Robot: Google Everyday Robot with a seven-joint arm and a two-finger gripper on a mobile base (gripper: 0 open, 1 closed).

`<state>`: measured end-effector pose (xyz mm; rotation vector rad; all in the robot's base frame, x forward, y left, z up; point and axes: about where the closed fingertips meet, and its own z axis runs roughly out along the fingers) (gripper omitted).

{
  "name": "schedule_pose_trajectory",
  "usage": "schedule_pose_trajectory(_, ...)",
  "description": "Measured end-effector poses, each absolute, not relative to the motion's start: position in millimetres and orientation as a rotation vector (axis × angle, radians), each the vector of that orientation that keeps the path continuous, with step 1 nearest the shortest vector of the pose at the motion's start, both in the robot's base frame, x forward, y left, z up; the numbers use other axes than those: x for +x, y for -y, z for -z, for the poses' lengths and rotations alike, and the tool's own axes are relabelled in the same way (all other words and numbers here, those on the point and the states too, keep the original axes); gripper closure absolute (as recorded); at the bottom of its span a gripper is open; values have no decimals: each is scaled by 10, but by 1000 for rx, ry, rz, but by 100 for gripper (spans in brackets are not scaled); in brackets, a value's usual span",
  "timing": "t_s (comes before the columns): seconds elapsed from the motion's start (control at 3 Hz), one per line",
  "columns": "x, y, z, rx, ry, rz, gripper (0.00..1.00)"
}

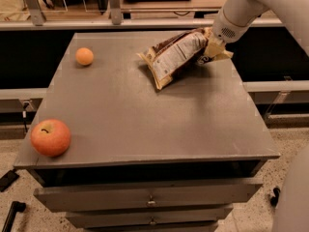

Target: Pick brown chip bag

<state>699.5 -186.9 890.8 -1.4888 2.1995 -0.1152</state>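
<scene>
The gripper (211, 51) is located in the upper right of the frame, at the end of a white arm (251, 6) that enters from the top right corner. Its cream-coloured fingers (218, 54) are seen clamped on the right end of the brown chip bag (171, 57). The bag is positioned in the upper centre-right of the frame, over the far right part of the grey table (145, 124). It is held at a tilt: the gripped right end is raised, while the tan sealed left end hangs lower, close to the table surface; whether that end touches the surface cannot be told. A white printed panel is visible on the side of the bag that faces the camera. An apple (50, 137) is placed at the lower left of the frame, near the front left corner of the table. A small orange (84, 56) is placed at the upper left, well apart from the bag. Drawer fronts (149, 199) are visible below the tabletop, along the bottom of the frame.
</scene>
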Motion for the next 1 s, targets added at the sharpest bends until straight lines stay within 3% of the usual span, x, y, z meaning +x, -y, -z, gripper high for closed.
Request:
schedule_pose_trajectory(0.33,6999,1858,-8882,-1492,-2201,112,96)
schedule_pose_trajectory(1.0,6952,1657,-9007,-1512,-2147,52,100)
